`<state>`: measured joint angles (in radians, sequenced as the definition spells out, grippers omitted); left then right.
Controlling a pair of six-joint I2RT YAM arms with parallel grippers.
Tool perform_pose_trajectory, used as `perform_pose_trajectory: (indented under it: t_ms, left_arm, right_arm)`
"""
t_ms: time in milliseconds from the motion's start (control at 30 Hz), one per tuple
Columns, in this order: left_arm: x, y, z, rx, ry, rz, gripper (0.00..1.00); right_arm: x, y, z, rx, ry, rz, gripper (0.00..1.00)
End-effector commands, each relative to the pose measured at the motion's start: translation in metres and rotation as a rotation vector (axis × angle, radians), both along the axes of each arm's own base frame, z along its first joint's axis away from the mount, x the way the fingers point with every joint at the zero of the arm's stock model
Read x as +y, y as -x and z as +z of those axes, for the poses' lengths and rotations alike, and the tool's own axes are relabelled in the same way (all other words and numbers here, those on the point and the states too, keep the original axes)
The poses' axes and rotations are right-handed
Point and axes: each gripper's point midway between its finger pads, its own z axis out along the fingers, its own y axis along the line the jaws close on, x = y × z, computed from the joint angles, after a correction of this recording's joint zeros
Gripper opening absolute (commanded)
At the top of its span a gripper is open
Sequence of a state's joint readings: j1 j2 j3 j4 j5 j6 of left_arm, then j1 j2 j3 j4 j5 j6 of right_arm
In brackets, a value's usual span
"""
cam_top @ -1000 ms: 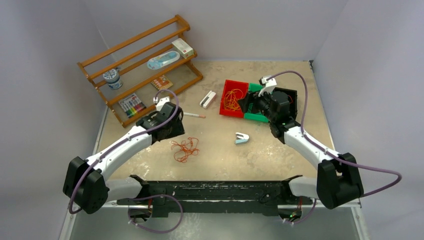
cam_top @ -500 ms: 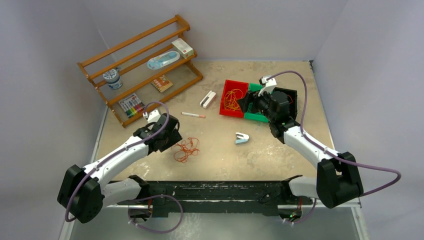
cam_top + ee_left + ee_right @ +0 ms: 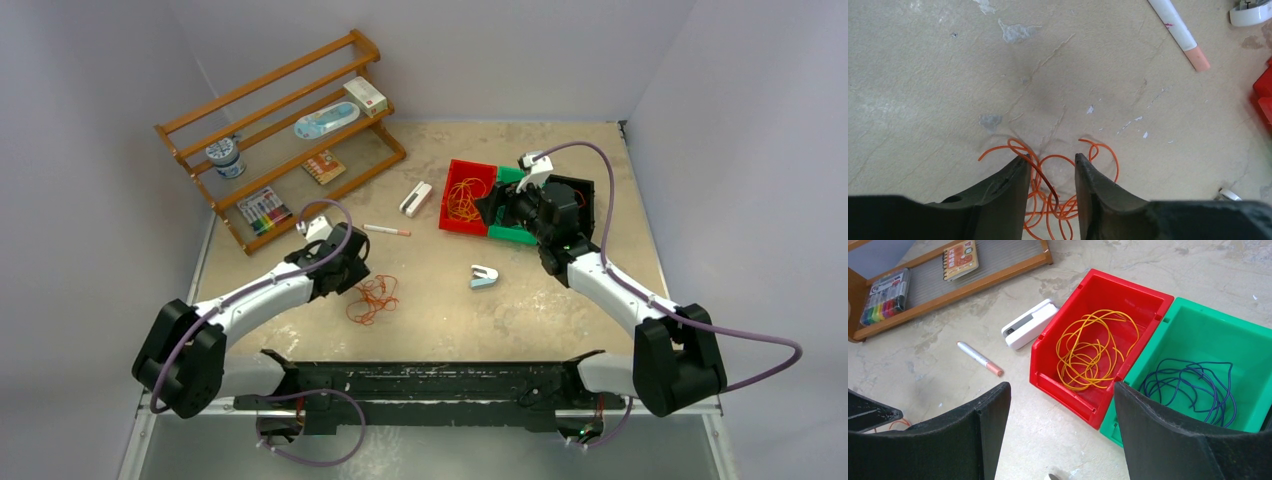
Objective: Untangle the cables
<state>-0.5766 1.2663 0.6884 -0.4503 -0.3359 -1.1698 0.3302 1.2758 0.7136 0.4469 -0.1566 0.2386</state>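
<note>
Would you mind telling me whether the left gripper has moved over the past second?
Yes. In the top view the left gripper has drawn back from the wooden rack toward the orange cable bunch, which its fingers now straddle.

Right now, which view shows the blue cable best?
Right wrist: the blue cable shows nearly whole, coiled in the green bin. From the top, the right arm hides it; only bin edges show. Left wrist misses it entirely.

Scuffed beige table (image 3: 440,330), seen from above. Wooden rack (image 3: 285,150) at upper left; red bin (image 3: 480,168) and green bin (image 3: 512,236) at upper right. Near centre, orange cable bunch (image 3: 372,298), pen (image 3: 386,231), white box (image 3: 416,198), small stapler (image 3: 484,277).
</note>
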Motion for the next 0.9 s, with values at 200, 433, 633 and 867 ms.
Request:
perform_pose_trajectory:
  t_ms: [200, 433, 633, 867]
  left_arm:
    - [0.013, -0.023, 0.013, -0.089, -0.107, 0.017, 0.08]
    - [0.006, -0.047, 0.073, -0.223, -0.141, -0.071, 0.0]
    - [-0.009, -0.063, 0.145, -0.382, -0.126, -0.186, 0.0]
    - [-0.029, -0.068, 0.198, -0.492, -0.07, -0.302, 0.0]
  right_arm:
    - [0.006, 0.001, 0.041, -0.117, -0.045, 0.029, 0.77]
    - [0.029, 0.023, 0.057, -0.256, -0.071, 0.217, 0.79]
    - [0.067, 0.048, 0.061, -0.362, -0.072, 0.407, 0.81]
    - [0.121, 0.076, 0.078, -0.519, -0.066, 0.593, 0.84]
